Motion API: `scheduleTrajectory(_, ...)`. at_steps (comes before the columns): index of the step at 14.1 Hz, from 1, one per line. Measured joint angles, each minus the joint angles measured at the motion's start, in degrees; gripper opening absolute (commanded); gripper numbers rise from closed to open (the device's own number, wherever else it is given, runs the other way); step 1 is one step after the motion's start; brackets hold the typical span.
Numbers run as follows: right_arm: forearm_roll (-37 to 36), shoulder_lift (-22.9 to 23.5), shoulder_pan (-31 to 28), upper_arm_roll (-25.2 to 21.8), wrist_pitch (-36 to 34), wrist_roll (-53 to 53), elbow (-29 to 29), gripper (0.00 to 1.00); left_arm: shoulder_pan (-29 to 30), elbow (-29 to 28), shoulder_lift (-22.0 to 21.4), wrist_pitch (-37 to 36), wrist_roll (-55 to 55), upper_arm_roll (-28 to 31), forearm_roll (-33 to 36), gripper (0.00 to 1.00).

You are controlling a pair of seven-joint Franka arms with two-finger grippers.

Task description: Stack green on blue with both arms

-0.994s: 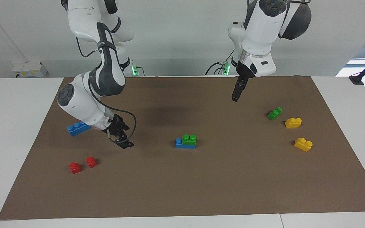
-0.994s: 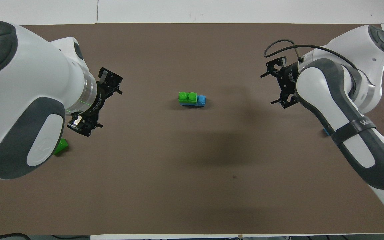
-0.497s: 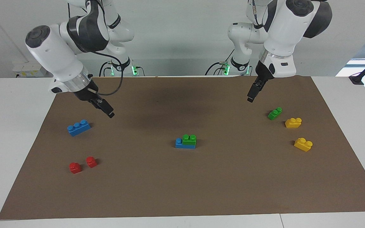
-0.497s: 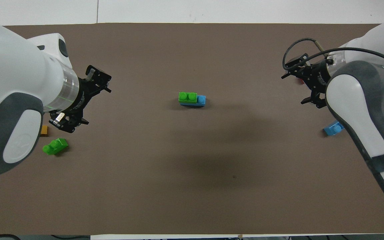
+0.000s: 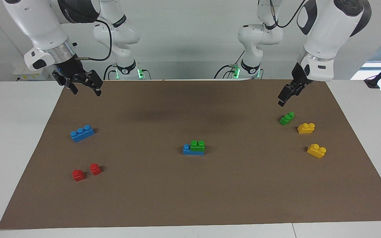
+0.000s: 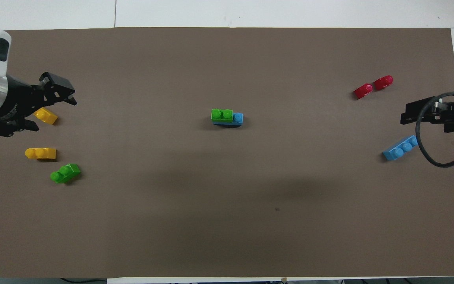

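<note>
In front of you is a white worktop (image 5: 18, 138) covered by a brown mat (image 5: 190, 191). At the middle of the mat a green brick (image 5: 197, 145) sits pressed onto a long blue brick (image 5: 187, 150), covering two of its studs and leaving one blue stud bare at the end toward the right arm.

Your left gripper (image 5: 284, 94) hangs in the air, empty, its fingers (image 6: 59, 88) spread wide. It is over the mat at the left arm's end of the worktop, well away from a second, loose green brick (image 5: 286, 118) that lies flat and untouched. Two yellow bricks (image 5: 306, 128) (image 5: 316, 150) lie near that green one, farther from the robots, well apart from the stack.

Your right gripper (image 5: 84, 86) is also raised and empty, fingers (image 5: 97, 88) wide apart, over the edge of the mat at the right arm's end, about midway along it. Below it and nearer the robots lies a second blue brick (image 5: 82, 133), loose on the mat. Farther out, two small red bricks (image 5: 78, 175) (image 5: 95, 169) sit side by side, close together.

Neither set of fingers touches any brick, and both are well apart from the stacked pair at the centre.
</note>
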Motion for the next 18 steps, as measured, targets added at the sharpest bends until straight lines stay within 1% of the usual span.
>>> scheduleTrajectory(2, -2.2, -1.2, 0.1, 0.0, -1.4, -0.2, 0.0, 1.0, 2.1, 0.0, -0.6, 0.0, 5.8, 0.1, -0.1, 1.0)
scheduleTrajectory(4, -3.6, -1.7, 0.2, 0.1, -1.6, -0.2, -0.1, 1.0, 2.7, 0.0, -1.2, 0.0, 9.7, 0.1, -0.1, 1.0)
scheduleTrajectory(8, -3.8, -1.4, 0.1, 0.1, -2.3, -0.2, -0.6, 1.0, 2.8, 0.0, -1.6, -0.1, 12.4, 0.0, -0.1, 1.0)
scheduleTrajectory(12, -3.9, 0.9, -0.1, 0.0, -3.3, -0.2, -0.1, 1.0, 4.1, 0.0, -1.7, -1.1, 19.4, 0.0, -0.1, 1.0)
scheduleTrajectory(14, -3.9, 2.8, -0.2, -0.1, -4.0, -0.2, 1.9, 1.0, 4.8, 0.0, -1.9, -1.3, 23.3, 0.1, -0.1, 1.0)
scheduleTrajectory(18, -5.2, 5.3, -0.3, -0.1, -6.7, -0.2, 6.2, 1.0, 4.9, 0.0, -2.1, -1.3, 27.0, -0.1, -0.1, 1.0)
